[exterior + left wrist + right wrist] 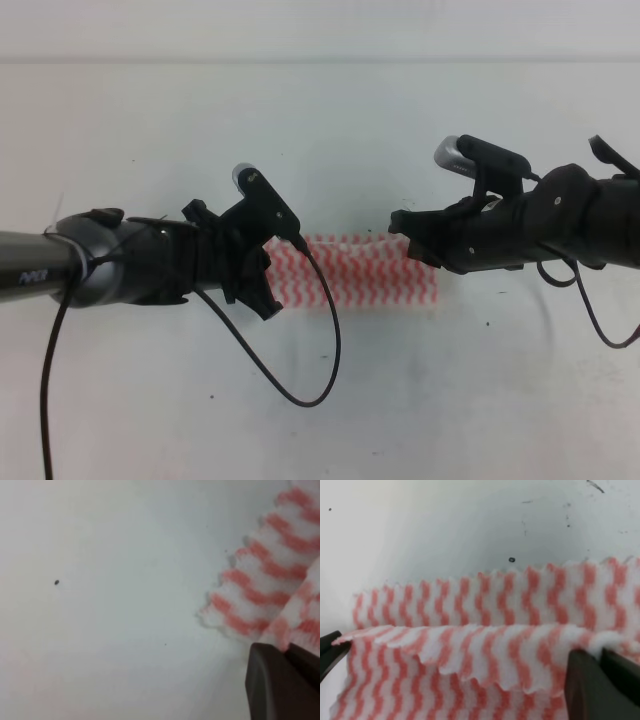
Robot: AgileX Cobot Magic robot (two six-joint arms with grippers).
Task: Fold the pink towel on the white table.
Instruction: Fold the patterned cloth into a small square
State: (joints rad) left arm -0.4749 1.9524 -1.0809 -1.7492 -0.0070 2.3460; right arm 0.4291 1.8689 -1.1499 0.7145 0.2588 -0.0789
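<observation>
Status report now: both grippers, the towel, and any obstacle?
Left gripper shut on pink towel. Right gripper shut on lifted towel edge. Towel partly folded on white table. No obstacle seen.

Pink-red and white zigzag-striped towel (365,272) on plain white table (320,130)

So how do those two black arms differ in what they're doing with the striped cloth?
The left gripper sits over the pink towel's left end, pinching a corner there; the right gripper sits at its far right edge, pinching a lifted, curled-over edge. The left arm reaches further across the white table. Both are black, carry wrist cameras and have jaws closed on cloth.
</observation>
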